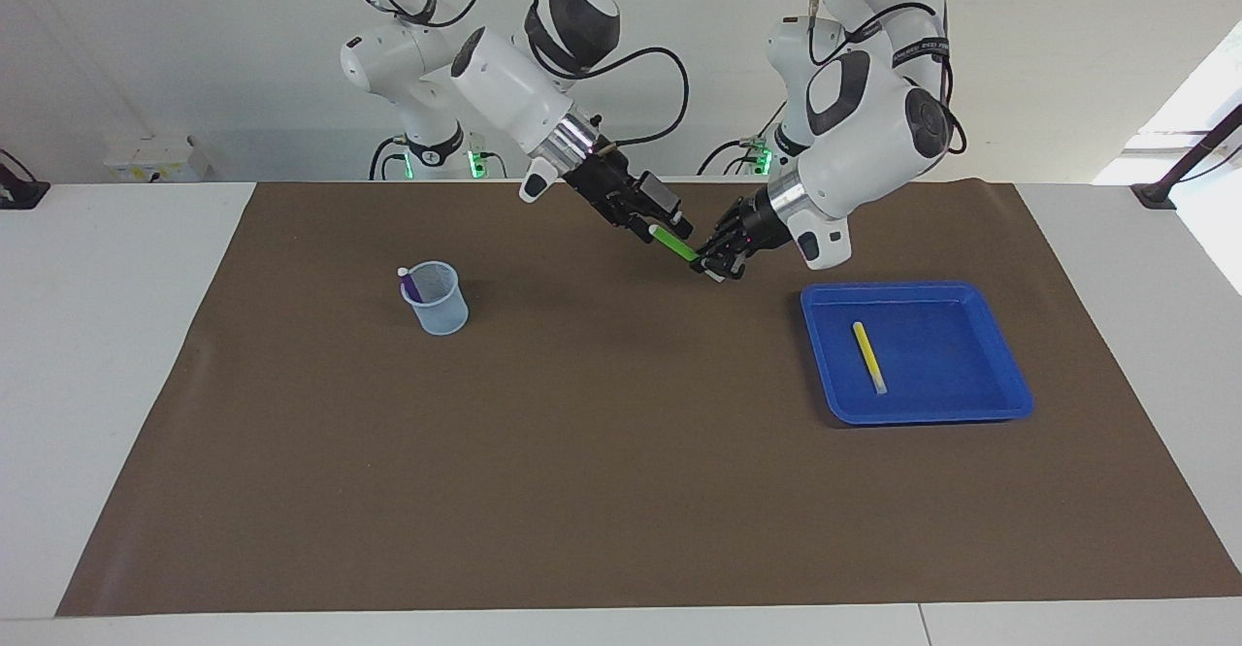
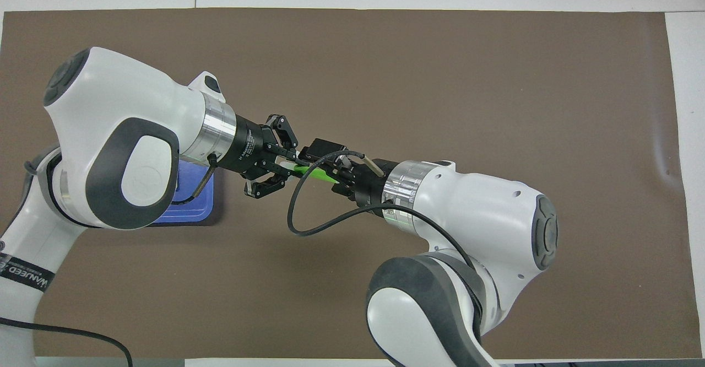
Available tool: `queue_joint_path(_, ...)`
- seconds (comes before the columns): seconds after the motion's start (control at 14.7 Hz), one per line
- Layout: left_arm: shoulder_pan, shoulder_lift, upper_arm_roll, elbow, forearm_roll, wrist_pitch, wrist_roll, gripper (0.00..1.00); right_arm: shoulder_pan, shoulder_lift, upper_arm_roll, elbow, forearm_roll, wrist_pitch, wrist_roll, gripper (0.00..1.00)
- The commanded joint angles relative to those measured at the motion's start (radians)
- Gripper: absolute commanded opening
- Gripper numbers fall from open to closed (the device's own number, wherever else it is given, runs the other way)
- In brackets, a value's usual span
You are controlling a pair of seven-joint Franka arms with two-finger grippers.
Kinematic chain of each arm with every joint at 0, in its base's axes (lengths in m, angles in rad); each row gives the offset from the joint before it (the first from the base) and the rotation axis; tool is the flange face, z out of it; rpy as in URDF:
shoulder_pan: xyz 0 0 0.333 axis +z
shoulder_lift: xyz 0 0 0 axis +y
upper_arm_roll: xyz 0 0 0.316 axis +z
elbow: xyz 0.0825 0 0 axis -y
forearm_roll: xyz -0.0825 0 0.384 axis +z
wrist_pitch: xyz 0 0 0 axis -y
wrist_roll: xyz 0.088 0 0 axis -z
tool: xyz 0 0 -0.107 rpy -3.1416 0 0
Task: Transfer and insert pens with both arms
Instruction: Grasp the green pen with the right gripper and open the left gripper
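Facing view. I see my left hand [image 1: 716, 268] raised over the brown mat [image 1: 621, 491] near the middle of the desk [image 1: 97, 336], clamped on the capped end of the green pen [image 1: 673, 242]. The pen slants up from that hand toward my right hand [image 1: 670, 227], whose fingers stand wide on either side of the pen's free end; I cannot tell whether they touch it. The yellow pen [image 1: 868, 357] lies flat in the blue tray [image 1: 980, 403], toward the left arm's end of the desk. The purple pen [image 1: 409, 282] stands tilted in the pale cup [image 1: 437, 302], toward the right arm's end. Cup and tray are well apart, with both hands in the air between them.

Overhead view. My left arm comes in from the bottom left and covers most of the blue tray [image 2: 193, 212]; only one corner shows. The left hand [image 2: 283, 163] grips the green pen [image 2: 316, 173], its outer links splayed to the sides. My right arm comes in from the bottom right, and the right hand [image 2: 330, 163] meets the pen's other end, with its black cable [image 2: 308, 212] looping in front. Both hands hang over the brown mat [image 2: 495, 80]. The cup and the other two pens are hidden here.
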Motion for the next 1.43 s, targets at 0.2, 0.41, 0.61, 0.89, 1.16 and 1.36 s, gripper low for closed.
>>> queue_joint_path(0.2, -0.010, -0.042, 0.013, -0.050, -0.053, 0.023, -0.009, 0.00, -0.004, 0.009, -0.002, 0.008, -0.042, -0.013, -0.076, 0.83)
queue_joint_path(0.41, -0.008, -0.045, 0.013, -0.055, -0.062, 0.025, -0.006, 0.00, -0.002, 0.009, -0.002, 0.012, -0.042, -0.024, -0.076, 0.77)
queue_joint_path(0.61, -0.006, -0.050, 0.013, -0.063, -0.074, 0.025, -0.005, 0.00, -0.004, 0.008, -0.002, 0.013, -0.042, -0.041, -0.077, 0.63)
queue_joint_path(0.89, -0.002, -0.051, 0.013, -0.070, -0.081, 0.025, -0.002, 0.00, -0.010, 0.008, -0.003, 0.013, -0.044, -0.047, -0.080, 0.28)
queue_joint_path(1.16, -0.002, -0.056, 0.014, -0.073, -0.087, 0.025, 0.000, 0.00, -0.018, 0.008, -0.003, 0.015, -0.042, -0.068, -0.080, 0.00)
queue_joint_path(1.36, -0.002, -0.056, 0.014, -0.073, -0.091, 0.025, 0.001, 0.00, -0.016, 0.006, -0.003, 0.015, -0.042, -0.070, -0.079, 0.00)
